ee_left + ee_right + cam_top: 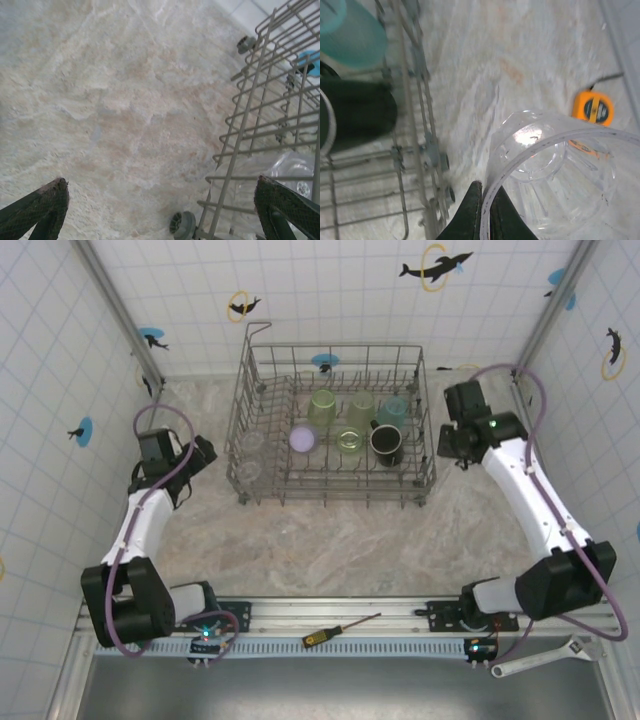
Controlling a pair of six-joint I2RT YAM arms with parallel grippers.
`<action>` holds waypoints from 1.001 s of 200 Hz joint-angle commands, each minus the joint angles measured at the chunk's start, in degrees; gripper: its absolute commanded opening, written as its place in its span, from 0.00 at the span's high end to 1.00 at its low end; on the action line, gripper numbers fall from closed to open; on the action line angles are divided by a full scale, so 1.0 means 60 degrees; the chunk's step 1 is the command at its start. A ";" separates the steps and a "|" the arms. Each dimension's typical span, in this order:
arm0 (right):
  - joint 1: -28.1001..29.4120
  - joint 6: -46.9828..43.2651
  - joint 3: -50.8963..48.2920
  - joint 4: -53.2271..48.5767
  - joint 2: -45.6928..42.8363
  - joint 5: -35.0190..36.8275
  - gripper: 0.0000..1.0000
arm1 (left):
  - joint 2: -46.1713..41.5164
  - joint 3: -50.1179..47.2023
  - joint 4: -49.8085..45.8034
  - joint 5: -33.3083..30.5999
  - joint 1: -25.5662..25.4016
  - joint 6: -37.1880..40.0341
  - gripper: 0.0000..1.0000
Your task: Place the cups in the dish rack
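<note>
The right gripper (482, 189) is pinched shut on the rim of a clear cup (547, 160). It holds the cup just beside the dish rack (330, 347), which lies to its left. The left gripper (161, 184) is wide open and holds nothing. The right wrist view shows the pinch. The top view shows other cups (322, 406) standing in the rack.

Two arms, same build: white shells, chunky black joints, on the left arm (140, 525) and the right arm (540, 505). Purple cables (515, 368) loop along each. A green light (493, 423) glows on the right. The left tool (161, 200) has dark fingers (47, 202), rough and speckled.
</note>
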 commanded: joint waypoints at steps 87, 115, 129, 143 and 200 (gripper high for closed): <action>0.0546 -0.0761 0.5390 0.0878 0.3189 -0.2683 1.00 | 0.0061 0.3110 -0.0940 0.1555 -0.0025 -0.0461 0.02; 0.0629 -0.0298 0.5300 0.2221 0.3379 -0.4328 1.00 | 0.0128 0.3392 -0.0529 0.2485 -0.0256 -0.1107 0.02; 0.0733 -0.0073 0.4888 0.3135 0.3339 -0.5279 1.00 | 0.0274 0.3517 -0.0440 0.2821 -0.0533 -0.1333 0.02; 0.0843 0.0126 0.4257 0.4263 0.3174 -0.6277 1.00 | 0.0413 0.3553 -0.0217 0.3222 -0.0747 -0.1646 0.02; 0.1000 0.2007 0.1820 0.8830 0.2786 -0.9395 1.00 | 0.1122 0.4222 0.0860 0.4720 -0.1233 -0.2930 0.02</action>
